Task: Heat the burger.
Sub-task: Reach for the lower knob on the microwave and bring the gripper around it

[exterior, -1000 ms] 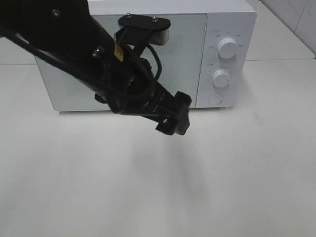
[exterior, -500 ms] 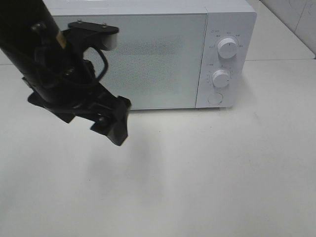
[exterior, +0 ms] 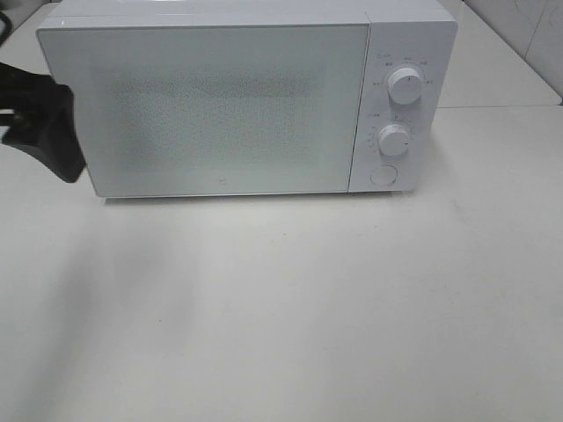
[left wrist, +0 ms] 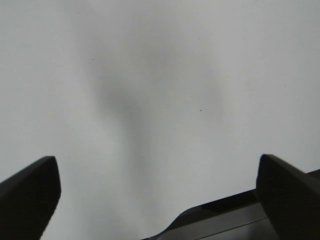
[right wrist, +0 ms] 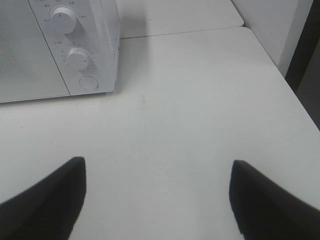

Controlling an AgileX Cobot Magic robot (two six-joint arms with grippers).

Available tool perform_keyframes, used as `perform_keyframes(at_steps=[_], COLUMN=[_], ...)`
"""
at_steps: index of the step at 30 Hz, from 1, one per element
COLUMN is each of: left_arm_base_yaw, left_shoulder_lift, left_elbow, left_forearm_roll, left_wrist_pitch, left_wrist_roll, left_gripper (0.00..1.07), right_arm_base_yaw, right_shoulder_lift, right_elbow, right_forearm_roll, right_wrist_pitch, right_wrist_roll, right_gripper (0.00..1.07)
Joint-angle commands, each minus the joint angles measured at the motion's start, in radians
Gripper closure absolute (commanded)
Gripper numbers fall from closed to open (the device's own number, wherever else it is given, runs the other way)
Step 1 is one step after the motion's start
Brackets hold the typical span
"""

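The burger is out of view in every frame. A white microwave [exterior: 211,105] stands at the back of the table with its door closed; its frosted window shows nothing inside. Only the black end of my left arm [exterior: 44,123] shows, at the far left edge beside the microwave's left corner. In the left wrist view my left gripper [left wrist: 157,165] is open over bare white table, with nothing between its fingers. My right gripper [right wrist: 157,164] is also open and empty, over the table to the right of the microwave [right wrist: 30,55].
The microwave's control panel carries two round knobs [exterior: 405,85] [exterior: 395,139] and a round button [exterior: 383,175]. The white table [exterior: 290,308] stretches in front of it. The table's right edge [right wrist: 287,85] and a dark gap show in the right wrist view.
My left arm has swung from in front of the microwave door to the far left edge of the high view, uncovering the whole door. The microwave has not moved.
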Motion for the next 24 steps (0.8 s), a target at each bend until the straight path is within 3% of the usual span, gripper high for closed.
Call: perform_keyframes(at_steps=[1,14,23,24], left_arm_base_yaw=[0.088,0.253,0.272,0.272], left_shoulder_lift=[-0.071,-0.271,-0.396,-0.439], left_elbow=[-0.005,-0.005,0.013,0.058], left_forearm_roll=[-0.005,0.005,0.005,0.008], left_wrist_pitch=[0.059,0.156,0.171,0.156], left_wrist_roll=[0.010,0.050,0.050,0.050], left_gripper=[0.07,0.07,0.07,0.07], right_arm_base_yaw=[-0.005,-0.005,-0.005,-0.005], right_shoulder_lift=[-0.025,-0.025,-0.025,-0.025], right_elbow=[0.007,0.007,0.007,0.007], right_forearm_roll=[0.005,0.005,0.005,0.005], right_wrist_pitch=[-0.007,-0.007,-0.007,-0.007], right_wrist_roll=[0.001,0.001,0.001,0.001], right_gripper=[0.31,0.31,0.31,0.31])
